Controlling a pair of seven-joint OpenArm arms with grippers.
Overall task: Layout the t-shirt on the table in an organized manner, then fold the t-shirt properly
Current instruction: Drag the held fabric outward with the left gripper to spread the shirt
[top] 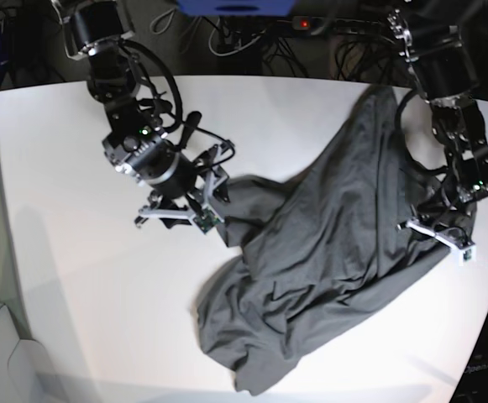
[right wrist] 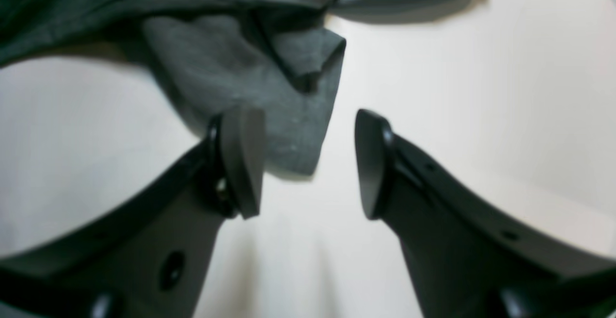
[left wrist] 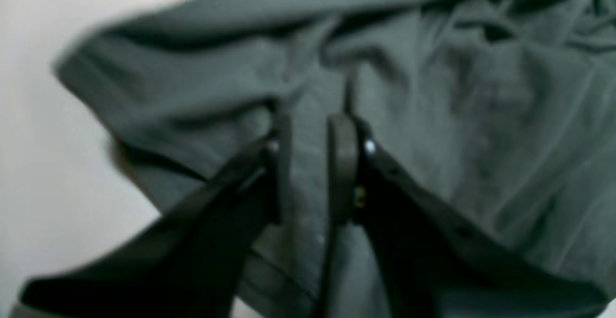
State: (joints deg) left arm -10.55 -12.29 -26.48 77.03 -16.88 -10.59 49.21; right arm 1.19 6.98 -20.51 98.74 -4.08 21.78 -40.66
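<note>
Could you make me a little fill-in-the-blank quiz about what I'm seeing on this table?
1. The only garment, the t-shirt, is dark ____ in colour.
2. It lies crumpled, not yet folded, on a ____ table.
3. The right gripper has its jaws ____, with nothing between them.
4. The left gripper hovers over the ____.

Missing words: grey; white; open; t-shirt

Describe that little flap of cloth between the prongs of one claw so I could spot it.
Start at the white table and the dark grey t-shirt crumpled across it. At the shirt's edge nearest the right claw, a sleeve sticks out onto bare table, the only part lying flat, with a folded-over hem.
</note>
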